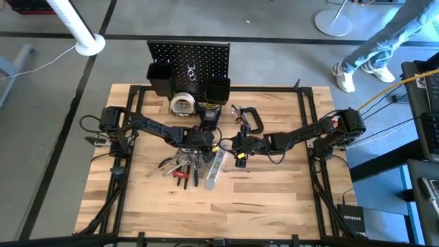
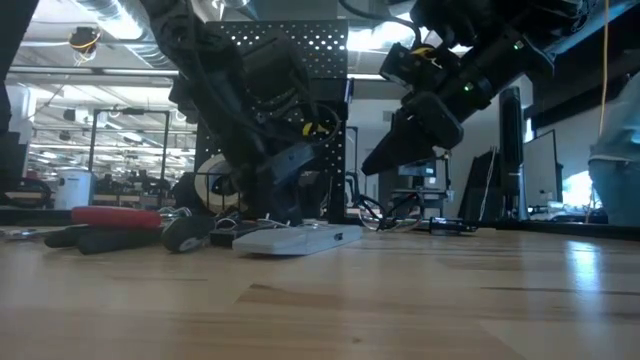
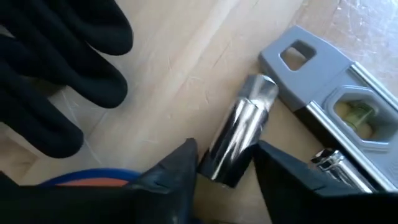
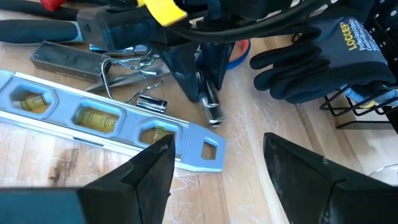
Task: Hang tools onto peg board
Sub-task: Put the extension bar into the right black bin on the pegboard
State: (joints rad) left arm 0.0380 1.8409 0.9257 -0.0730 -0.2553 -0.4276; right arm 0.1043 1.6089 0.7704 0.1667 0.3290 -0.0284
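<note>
Mid-bench, beside the level (image 3: 336, 106): left gripper (image 3: 225, 168) fingers pinching a chrome rod (image 3: 239, 134), which may slip sideways; right gripper (image 4: 217, 165) open nearby.

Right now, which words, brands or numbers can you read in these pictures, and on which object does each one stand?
"NETGEAR": on the black box on the floor beside the table, high view.
"LOCCEF": yellow letters on the black glove, right wrist view; the smaller line under it is too blurred to read.
Level bar: no readable marking.
</note>
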